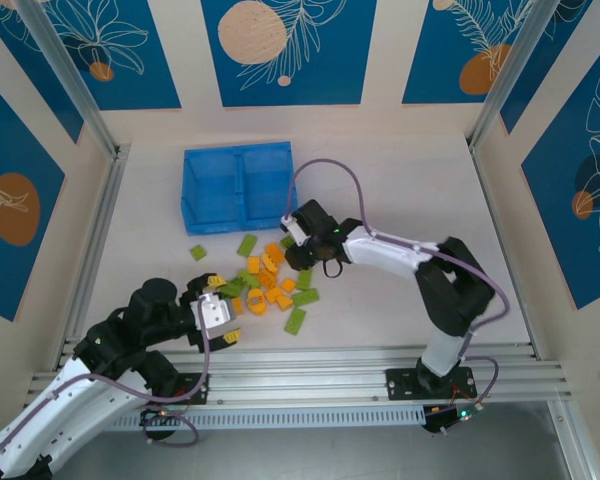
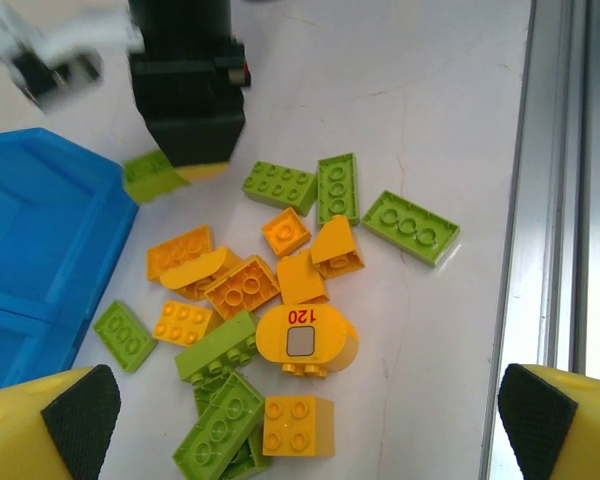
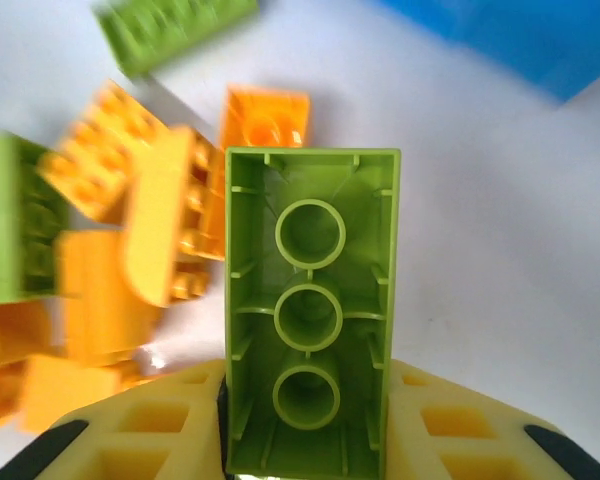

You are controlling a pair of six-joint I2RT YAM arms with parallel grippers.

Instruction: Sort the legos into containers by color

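Top view: your right gripper (image 1: 298, 236) sits over the heap of small orange and lime plastic bricks (image 1: 268, 285) on the near side of the shallow bright-blue plastic tray (image 1: 238, 190). Left wrist: left gripper (image 2: 310, 415) spread wide, empty. Right wrist: jaws clamp a lime green rectangular brick (image 3: 310, 300) by its long walls. It's light, rigid and slick, I'd judge. The fingers (image 3: 130, 430) are cut off below, and the heap is blurred.

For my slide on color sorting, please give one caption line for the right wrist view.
Right tool grips a green lego, hollow underside to camera, beside blurred orange legos.
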